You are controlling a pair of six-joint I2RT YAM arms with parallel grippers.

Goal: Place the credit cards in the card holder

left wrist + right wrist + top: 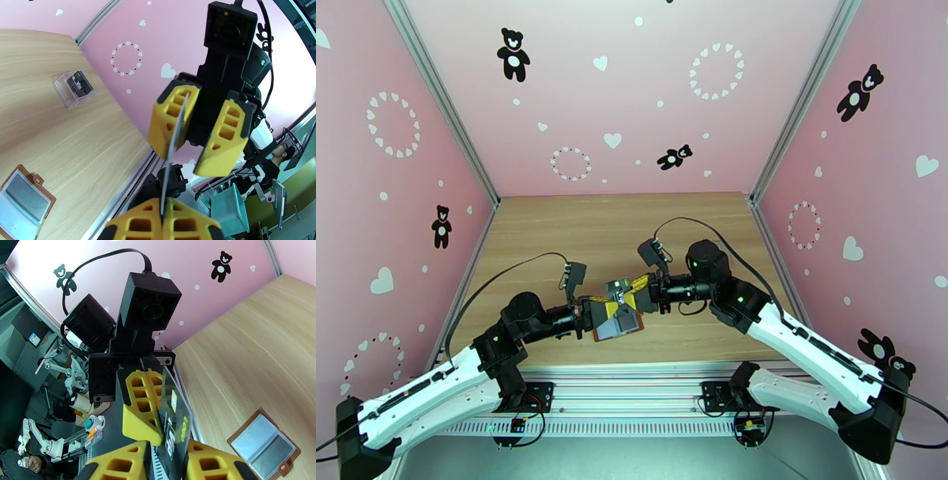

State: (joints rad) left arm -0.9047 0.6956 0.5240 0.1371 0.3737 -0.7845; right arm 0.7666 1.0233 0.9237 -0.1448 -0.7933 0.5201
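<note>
Wallet (264, 445): open, flat on bench (592, 229), middle of front edge.
Left tool (164, 210): above wallet, fingers pressed together on card (177, 423).
Right tool (183, 161): facing it, fingers spread either side of card, one touching.
Box (71, 92): clear, holds second card (80, 83).

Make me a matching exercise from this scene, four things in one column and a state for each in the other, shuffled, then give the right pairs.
Things:
1. left gripper
2. right gripper
3. card holder
4. clear plastic box

States:
a. lying open on the table
b. shut on the edge of the credit card
c. a dark card inside
d. jaws apart, the credit card between them

Pairs: 1-b; 2-d; 3-a; 4-c
</note>
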